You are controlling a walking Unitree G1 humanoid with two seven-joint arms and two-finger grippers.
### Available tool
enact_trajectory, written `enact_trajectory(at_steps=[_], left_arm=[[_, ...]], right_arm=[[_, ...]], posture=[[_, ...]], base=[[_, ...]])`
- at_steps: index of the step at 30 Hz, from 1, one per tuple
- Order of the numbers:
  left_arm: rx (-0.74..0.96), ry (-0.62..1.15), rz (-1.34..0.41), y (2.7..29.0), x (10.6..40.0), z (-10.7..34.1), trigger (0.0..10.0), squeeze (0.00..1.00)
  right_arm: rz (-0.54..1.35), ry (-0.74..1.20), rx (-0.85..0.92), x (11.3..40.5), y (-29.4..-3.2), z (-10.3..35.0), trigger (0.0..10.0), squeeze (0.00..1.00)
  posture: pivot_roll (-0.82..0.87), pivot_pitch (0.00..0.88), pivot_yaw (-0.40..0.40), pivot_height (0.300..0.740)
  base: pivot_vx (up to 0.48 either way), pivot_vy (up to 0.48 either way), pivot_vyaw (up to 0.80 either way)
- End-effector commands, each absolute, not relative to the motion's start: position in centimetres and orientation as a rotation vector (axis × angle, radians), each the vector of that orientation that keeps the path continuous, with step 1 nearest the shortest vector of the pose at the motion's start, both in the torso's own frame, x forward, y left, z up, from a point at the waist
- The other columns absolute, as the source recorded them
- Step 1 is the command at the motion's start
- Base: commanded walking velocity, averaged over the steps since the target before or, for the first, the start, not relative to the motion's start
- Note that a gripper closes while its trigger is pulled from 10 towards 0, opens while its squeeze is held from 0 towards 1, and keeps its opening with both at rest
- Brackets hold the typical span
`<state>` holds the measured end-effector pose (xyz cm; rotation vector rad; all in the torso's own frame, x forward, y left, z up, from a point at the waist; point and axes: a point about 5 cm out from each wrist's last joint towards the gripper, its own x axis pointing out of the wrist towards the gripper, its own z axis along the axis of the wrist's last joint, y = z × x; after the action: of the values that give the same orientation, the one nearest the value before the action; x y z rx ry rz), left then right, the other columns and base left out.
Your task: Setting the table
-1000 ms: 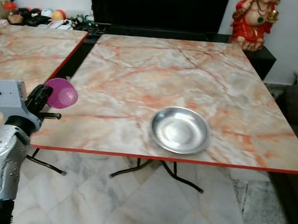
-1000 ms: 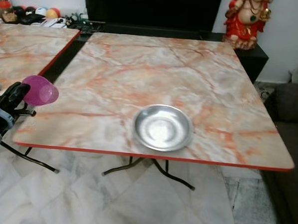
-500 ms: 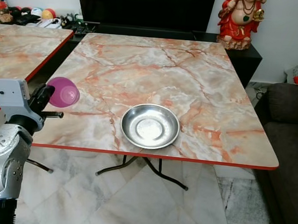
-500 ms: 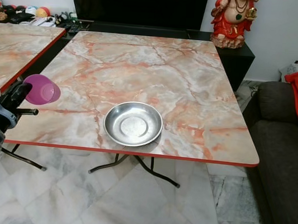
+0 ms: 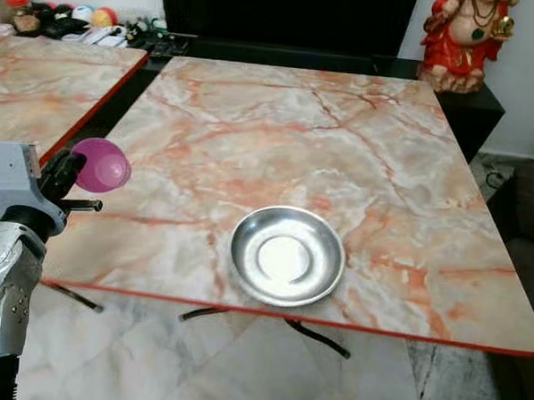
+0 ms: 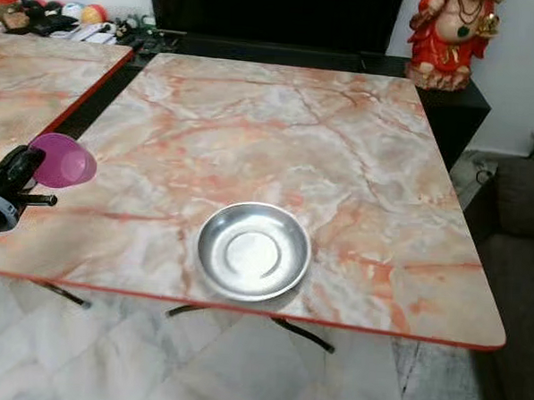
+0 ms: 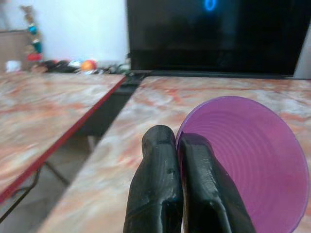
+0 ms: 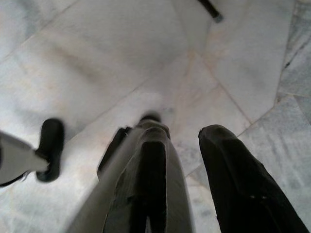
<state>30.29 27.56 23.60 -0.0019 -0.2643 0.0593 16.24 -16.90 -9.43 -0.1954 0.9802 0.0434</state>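
My left tool (image 5: 72, 165), at the left edge of the frame, is clamped on the rim of the purple cup (image 5: 101, 165), carrying it tipped sideways above the marble surface (image 5: 280, 129), presumably to set it by the steel bowl (image 5: 287, 256) lower centre. The left arm is bent, forearm raised. My right tool (image 8: 187, 160) hangs over the floor (image 8: 121, 53), fingers apart.

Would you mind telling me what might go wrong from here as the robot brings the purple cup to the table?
1. The left gripper pinches the purple cup only by its rim, with the cup lying sideways, so it may slip or twist out.
2. The cup hangs beside the table's near left edge; set down too early, it may tip off onto the floor.
3. Carried low toward the steel plate, the cup may knock it.
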Motion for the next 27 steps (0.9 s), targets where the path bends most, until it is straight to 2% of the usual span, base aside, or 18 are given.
enact_trajectory(at_steps=[1, 6, 14, 19, 21, 27], left_arm=[[0.020, -0.292, 0.038, 27.4, 30.2, 24.4, 10.0, 0.00], [0.021, -0.290, 0.016, 27.2, 30.3, 24.4, 10.0, 0.00], [0.080, -0.200, -0.198, 25.1, 30.3, 24.0, 10.0, 0.00], [0.086, -0.193, -0.186, 25.0, 30.3, 24.0, 10.0, 0.00], [0.097, -0.189, -0.135, 25.6, 30.4, 24.0, 10.0, 0.00], [0.089, -0.178, -0.130, 25.8, 30.2, 23.7, 10.0, 0.00]], right_arm=[[0.036, 1.005, -0.196, 15.6, -17.1, -9.7, 10.0, 0.00], [0.037, 1.005, -0.195, 15.6, -17.1, -9.7, 10.0, 0.00], [0.041, 1.005, -0.198, 15.6, -17.2, -9.7, 10.0, 0.00], [0.042, 1.006, -0.201, 15.6, -17.3, -9.7, 10.0, 0.00], [0.045, 1.006, -0.204, 15.6, -17.3, -9.7, 10.0, 0.00], [0.048, 1.005, -0.208, 15.7, -17.3, -9.7, 10.0, 0.00]], posture=[[0.05, 0.128, 0.000, 0.740], [0.05, 0.129, 0.000, 0.740], [0.06, 0.134, -0.006, 0.740], [0.06, 0.134, -0.012, 0.740], [0.06, 0.133, -0.013, 0.740], [0.06, 0.134, -0.016, 0.740]], base=[[0.000, 0.000, 0.00], [0.000, 0.000, 0.00], [0.000, 0.000, 0.00], [0.000, 0.000, 0.00], [0.000, -0.463, 0.00], [0.000, -0.465, 0.00]])
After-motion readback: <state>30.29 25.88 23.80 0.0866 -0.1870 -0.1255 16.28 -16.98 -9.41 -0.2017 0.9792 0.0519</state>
